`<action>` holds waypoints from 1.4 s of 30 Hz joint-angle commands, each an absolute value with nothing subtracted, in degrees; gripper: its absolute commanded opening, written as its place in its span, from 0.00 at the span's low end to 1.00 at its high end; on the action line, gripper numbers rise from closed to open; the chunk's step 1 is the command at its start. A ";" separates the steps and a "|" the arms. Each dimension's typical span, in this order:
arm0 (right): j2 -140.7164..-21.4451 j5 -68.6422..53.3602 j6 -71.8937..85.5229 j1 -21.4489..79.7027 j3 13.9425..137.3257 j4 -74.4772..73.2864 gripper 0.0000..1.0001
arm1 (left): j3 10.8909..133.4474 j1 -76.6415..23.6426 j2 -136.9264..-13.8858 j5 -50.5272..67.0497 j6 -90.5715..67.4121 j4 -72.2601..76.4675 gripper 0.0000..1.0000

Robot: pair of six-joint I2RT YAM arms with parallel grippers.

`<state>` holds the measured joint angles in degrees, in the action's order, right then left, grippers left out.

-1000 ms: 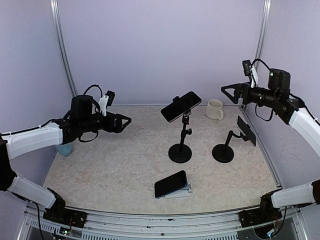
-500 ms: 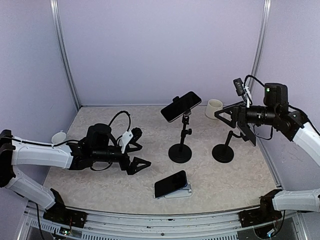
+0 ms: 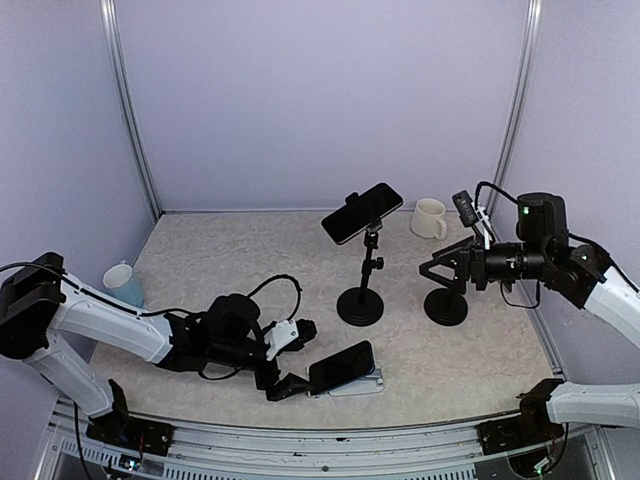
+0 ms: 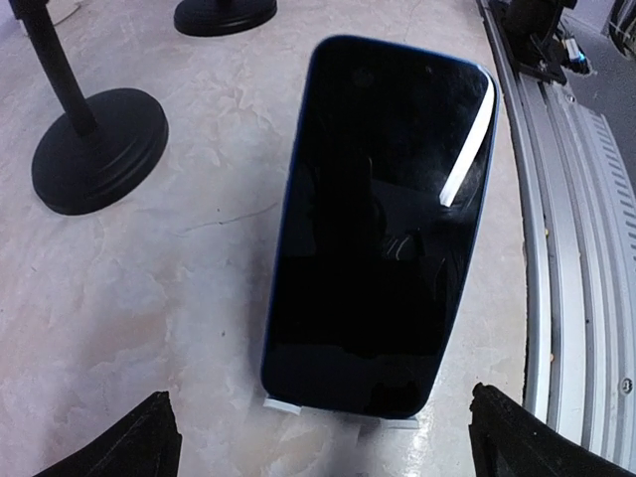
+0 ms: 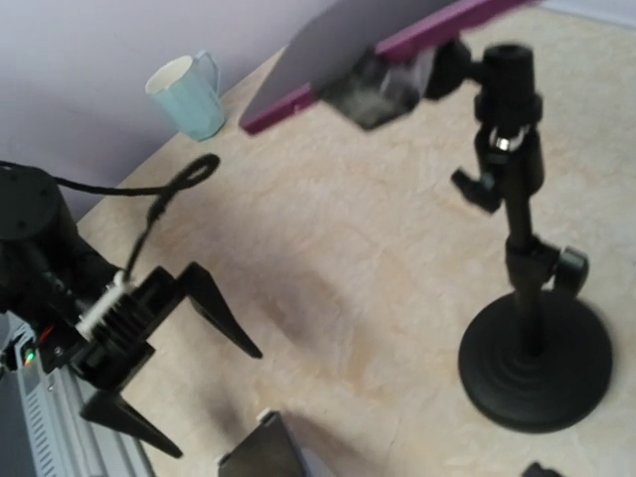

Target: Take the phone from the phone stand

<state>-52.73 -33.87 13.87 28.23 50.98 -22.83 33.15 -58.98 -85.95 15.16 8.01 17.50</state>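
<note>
A dark phone [image 3: 342, 367] leans on a small white stand [image 3: 365, 385] near the table's front edge. In the left wrist view the phone [image 4: 383, 224] fills the middle, with the stand's lip [image 4: 343, 415] under its near end. My left gripper [image 3: 297, 358] is open, low on the table just left of the phone, with its fingertips [image 4: 149, 437] wider than the phone and not touching it. A second phone [image 3: 362, 212] is clamped on a black pole stand [image 3: 360, 305]. My right gripper [image 3: 440, 272] is open and empty above the right stand's base [image 3: 446, 306].
A white mug [image 3: 430, 218] stands at the back right and a teal mug [image 3: 124, 283] at the left wall. The right wrist view shows the pole stand [image 5: 532, 368], the left gripper [image 5: 169, 338] and the teal mug [image 5: 184, 94]. The metal rail [image 4: 566, 248] runs beside the front phone.
My left arm has swung down from the left side to the front phone, jaws open. My right arm has lowered and moved left, over the right stand.
</note>
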 commanded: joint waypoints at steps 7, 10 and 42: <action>-50.85 -37.02 16.60 29.09 46.56 -18.75 0.88 | 35.51 -63.16 -94.56 11.30 11.73 16.17 0.99; -50.55 -37.38 17.08 29.09 46.09 -18.38 0.88 | 36.69 -63.40 -96.88 10.82 13.38 16.27 0.99; -55.13 -38.60 17.38 29.10 44.65 -14.48 0.88 | 33.80 -59.08 -99.65 -11.04 -0.25 20.64 0.56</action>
